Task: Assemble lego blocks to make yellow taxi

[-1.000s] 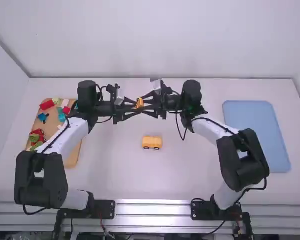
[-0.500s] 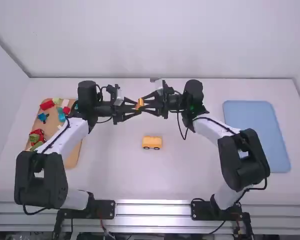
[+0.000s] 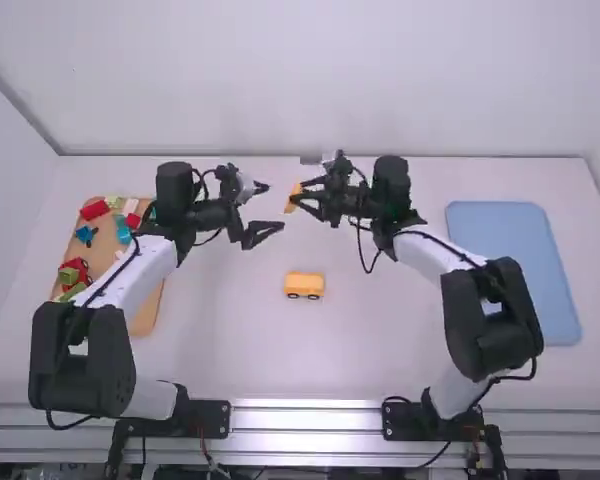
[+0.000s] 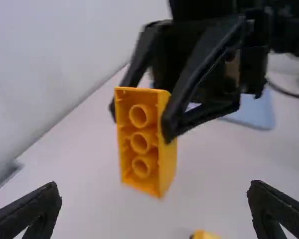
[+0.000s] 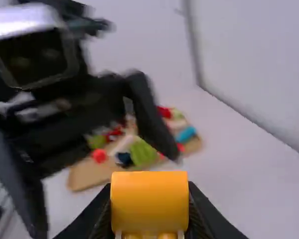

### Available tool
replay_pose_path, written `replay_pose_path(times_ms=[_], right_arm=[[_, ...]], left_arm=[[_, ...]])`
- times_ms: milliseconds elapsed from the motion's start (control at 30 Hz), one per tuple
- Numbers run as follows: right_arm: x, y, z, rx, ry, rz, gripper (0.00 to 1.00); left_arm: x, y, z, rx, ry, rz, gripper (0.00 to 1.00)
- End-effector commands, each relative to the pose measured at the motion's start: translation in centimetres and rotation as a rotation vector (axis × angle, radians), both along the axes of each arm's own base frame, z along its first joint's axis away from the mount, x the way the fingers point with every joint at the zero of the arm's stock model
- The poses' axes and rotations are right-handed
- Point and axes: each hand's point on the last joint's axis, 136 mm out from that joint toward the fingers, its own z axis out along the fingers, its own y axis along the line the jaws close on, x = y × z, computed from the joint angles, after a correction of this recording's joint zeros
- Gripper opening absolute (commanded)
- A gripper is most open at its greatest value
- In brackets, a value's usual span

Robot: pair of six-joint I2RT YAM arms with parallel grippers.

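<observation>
In the left wrist view, the hollow underside of the orange block (image 4: 141, 142), with three round tubes, is shown; in the right wrist view, its smooth outer face is presented. The block is clasped by the right gripper (image 3: 298, 192), beyond the wheeled yellow block (image 3: 304, 285), which is set on the table (image 3: 230, 340). The left gripper (image 3: 275, 207) is spread wide and empty, beyond and left of the wheeled yellow block. Both arms are bent at the elbow, their grippers turned towards each other.
</observation>
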Motion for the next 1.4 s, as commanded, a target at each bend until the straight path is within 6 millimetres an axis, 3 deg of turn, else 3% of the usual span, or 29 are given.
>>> replay_pose_path(times_ms=[0,167,300,400,500,733,1067,1233,1300,1367], right_arm=[[3.3,-2.2,0.9,-0.119,-0.095,-0.236,0.25],[3.1,-5.5,-1.8,-0.401,-0.058,-0.423,0.26],[0.8,-8.1,-4.8,-0.713,0.006,-0.434,0.25],[-1.3,-9.5,-6.7,-0.882,0.078,-0.374,0.25],[-3.7,-10.7,-9.7,-1.065,0.161,-0.207,0.26],[-6.8,-12.7,-14.6,-1.328,0.219,0.028,0.26],[-9.4,-10.9,-20.3,-1.571,0.072,0.38,0.27],[-9.4,-10.7,-21.8,-1.623,0.063,0.394,0.27],[-9.5,-10.7,-21.9,-1.626,0.06,0.399,0.31],[-9.2,-10.5,-22.0,-1.617,0.054,0.389,0.57]], left_arm=[[2.7,2.3,-1.8,0.112,0.006,0.202,0.99],[3.9,4.0,-2.8,0.179,0.02,0.316,0.99],[4.3,4.5,-3.1,0.199,0.023,0.351,0.99],[4.3,4.4,-3.0,0.196,0.018,0.348,0.99],[4.5,4.5,-2.7,0.193,0.002,0.351,0.99],[4.7,4.5,-2.1,0.187,-0.023,0.354,0.99],[4.8,4.5,-2.1,0.188,-0.028,0.355,0.99],[4.8,4.5,-2.1,0.188,-0.027,0.356,0.99],[4.8,4.5,-2.1,0.188,-0.027,0.355,0.99],[4.8,4.5,-2.1,0.187,-0.027,0.356,0.99]])
